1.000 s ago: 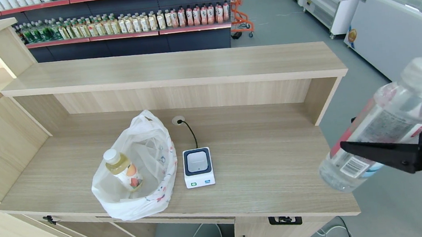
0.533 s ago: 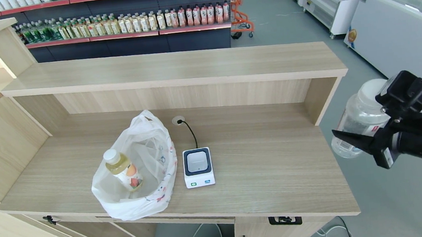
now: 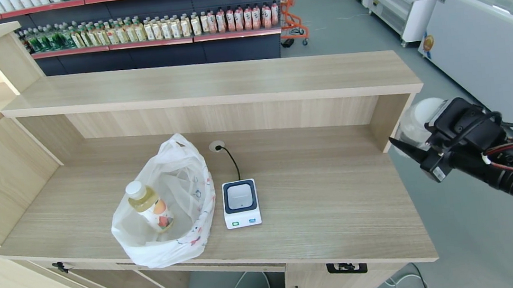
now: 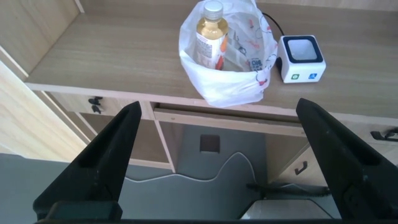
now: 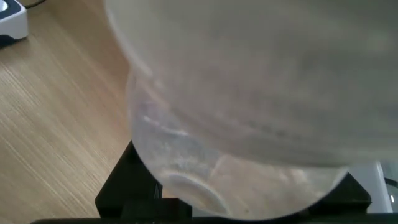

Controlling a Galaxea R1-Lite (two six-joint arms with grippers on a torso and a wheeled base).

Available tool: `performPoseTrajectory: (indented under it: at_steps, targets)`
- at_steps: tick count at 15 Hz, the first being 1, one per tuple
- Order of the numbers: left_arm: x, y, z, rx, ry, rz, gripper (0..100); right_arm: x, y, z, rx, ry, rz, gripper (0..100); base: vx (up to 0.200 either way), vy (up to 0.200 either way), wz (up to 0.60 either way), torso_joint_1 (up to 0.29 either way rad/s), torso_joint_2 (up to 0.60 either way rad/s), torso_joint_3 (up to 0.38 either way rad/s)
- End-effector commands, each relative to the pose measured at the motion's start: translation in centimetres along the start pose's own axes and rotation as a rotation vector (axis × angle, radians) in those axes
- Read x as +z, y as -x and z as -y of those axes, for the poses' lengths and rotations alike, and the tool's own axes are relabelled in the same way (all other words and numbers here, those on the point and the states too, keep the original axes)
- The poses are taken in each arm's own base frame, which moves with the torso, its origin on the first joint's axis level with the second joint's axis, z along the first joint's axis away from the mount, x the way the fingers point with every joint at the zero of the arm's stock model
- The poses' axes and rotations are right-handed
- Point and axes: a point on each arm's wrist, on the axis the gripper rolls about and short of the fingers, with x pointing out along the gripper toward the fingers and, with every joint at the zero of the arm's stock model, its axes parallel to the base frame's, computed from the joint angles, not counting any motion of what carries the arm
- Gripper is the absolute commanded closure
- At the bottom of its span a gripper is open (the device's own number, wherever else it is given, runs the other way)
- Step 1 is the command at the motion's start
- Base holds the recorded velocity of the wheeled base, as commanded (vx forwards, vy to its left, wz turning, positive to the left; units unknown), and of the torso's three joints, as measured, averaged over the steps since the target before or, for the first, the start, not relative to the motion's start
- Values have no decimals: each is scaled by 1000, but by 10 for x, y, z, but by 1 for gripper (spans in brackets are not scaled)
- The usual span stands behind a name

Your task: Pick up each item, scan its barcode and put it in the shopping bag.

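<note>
Water bottle [image 3: 418, 118] clamped in right gripper [image 3: 410, 139], off counter's [image 3: 328, 193] right end.

Clear bottle [image 3: 412, 123]: held aloft, off the right end of the tabletop [image 3: 329, 203]. White shopping bag [image 3: 192, 217]: open, upright. Amber drink bottle [image 3: 150, 211]: white-capped, leaning inside bag. Scanner [image 3: 241, 203]: just right of bag, window upward.
</note>
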Motion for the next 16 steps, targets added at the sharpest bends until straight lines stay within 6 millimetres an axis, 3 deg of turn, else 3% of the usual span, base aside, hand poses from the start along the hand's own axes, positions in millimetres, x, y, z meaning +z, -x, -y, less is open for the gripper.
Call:
performPoseTrajectory:
  at_steps: [1,6,11,16]
  targets:
    - [0,0,0,0,1,-1,0,-10,-9,-11,39,1,-30,100,0,0,0,0,0,0]
    - [0,0,0,0,-1,2,0,-10,-9,-11,35,7,-29,100,0,0,0,0,0,0]
    - [0,0,0,0,1,-1,0,-8,-16,-19,57,2,-9,100,0,200,0,4,1,1]
    - [0,0,0,0,-1,-1,0,2,-58,-31,72,-32,174,100,0,200,0,3,5,0]
